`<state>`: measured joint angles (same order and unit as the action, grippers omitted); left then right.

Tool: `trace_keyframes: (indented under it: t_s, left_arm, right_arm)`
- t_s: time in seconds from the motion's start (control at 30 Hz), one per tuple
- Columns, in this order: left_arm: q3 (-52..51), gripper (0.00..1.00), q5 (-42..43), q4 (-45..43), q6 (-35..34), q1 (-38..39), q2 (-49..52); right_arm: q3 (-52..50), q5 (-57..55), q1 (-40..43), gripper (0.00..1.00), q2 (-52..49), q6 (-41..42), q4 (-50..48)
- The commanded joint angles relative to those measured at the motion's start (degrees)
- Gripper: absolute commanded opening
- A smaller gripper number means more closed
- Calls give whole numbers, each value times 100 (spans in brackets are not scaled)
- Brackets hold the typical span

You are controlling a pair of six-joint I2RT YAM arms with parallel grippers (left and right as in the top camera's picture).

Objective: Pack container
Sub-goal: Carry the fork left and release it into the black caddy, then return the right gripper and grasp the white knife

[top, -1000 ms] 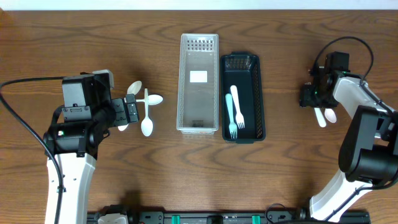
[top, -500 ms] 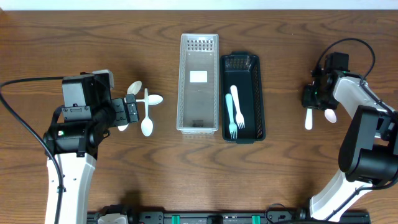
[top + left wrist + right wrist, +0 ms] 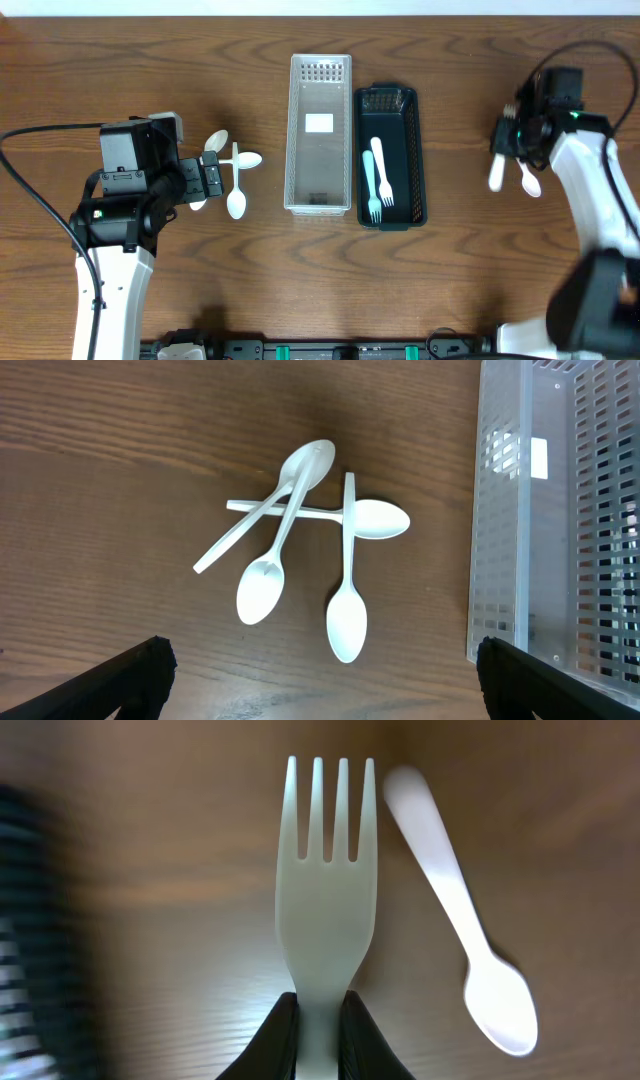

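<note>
The right gripper [image 3: 318,1020] is clamped on a white fork [image 3: 327,890] by the handle, tines out front, with a white spoon [image 3: 462,920] lying just beside. The left gripper [image 3: 210,178] gapes wide over four crossed spoons [image 3: 346,625]. The black tray [image 3: 415,150] holds a pale blue fork [image 3: 371,190] and a white utensil [image 3: 381,168], with the clear bin [image 3: 296,130] right alongside.

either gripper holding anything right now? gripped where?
The right gripper pinches a white plastic fork by its handle, tines pointing away. The left gripper is open and holds nothing, above the white spoons.
</note>
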<state>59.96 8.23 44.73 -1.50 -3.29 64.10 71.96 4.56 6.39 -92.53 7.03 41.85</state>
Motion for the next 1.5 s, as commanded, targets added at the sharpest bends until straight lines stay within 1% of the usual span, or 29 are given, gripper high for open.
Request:
trace_keyframes:
  t_s: [0.0, 0.1, 0.17, 0.23, 0.3, 0.4, 0.6, 0.63, 0.67, 0.7, 0.73, 0.8, 0.87, 0.93, 1.03, 1.17, 1.3, 1.37, 1.47]
  left_arm:
    - [103, 98, 15, 2, -4, -24, 26]
    - [103, 98, 15, 2, -4, -24, 26]
    - [103, 98, 15, 2, -4, -24, 26]
    - [103, 98, 15, 2, -7, -24, 26]
    - [103, 98, 15, 2, -7, -24, 26]
    - [103, 98, 15, 2, -7, -24, 26]
    - [103, 98, 15, 2, -7, -24, 26]
    - [103, 98, 15, 2, -7, -24, 26]
    - [103, 98, 15, 2, -7, -24, 26]
    - [103, 98, 15, 2, -7, -24, 26]
    - [103, 98, 15, 2, -4, -24, 26]
    - [103, 98, 15, 2, -7, -24, 26]
    - [103, 98, 15, 2, -7, -24, 26]
    - [103, 98, 15, 2, -7, -24, 26]
    - [103, 98, 15, 2, -4, -24, 26]
    - [103, 98, 15, 2, -7, -24, 26]
    - [103, 98, 15, 2, -4, -24, 26]
    - [103, 98, 15, 2, -4, -24, 26]
    - [103, 98, 15, 2, -7, -24, 26]
  right_arm:
    - [219, 470, -616, 1, 922, 240, -79]
    - [219, 466, -1241, 1, 1283, 269, -109]
    - [214, 369, -1626, 1, 1283, 380, -70]
    - [142, 46, -1971, 1, 1172, 629, -48]
    - [-2, -369, -2269, 1, 964, 938, -74]
    - [-151, -470, -2516, 1, 474, 1248, -181]
    - [-157, -297, -2855, 2, -525, 1266, -503]
    - [-157, -299, -2892, 6, -610, 1266, -557]
    - [-155, -304, -2914, 17, -673, 1263, -634]
    - [-153, -302, -2914, 31, -691, 1261, -715]
    - [-144, -302, -2903, 43, -673, 1263, -782]
    - [-74, -308, -2855, 52, -540, 1241, -793]
    - [35, -332, -2736, 68, -286, 1091, -804]
    - [109, -560, -2553, 73, 15, 1091, -802]
    - [122, -1036, -2096, 74, 509, 1058, -791]
    - [122, -1419, -1231, 75, 841, 514, -682]
    - [61, -1421, -260, 76, 737, -275, -468]
    - [-20, -1373, 146, 77, 601, -352, -380]
    - [-136, -977, 684, 79, 214, -514, -393]
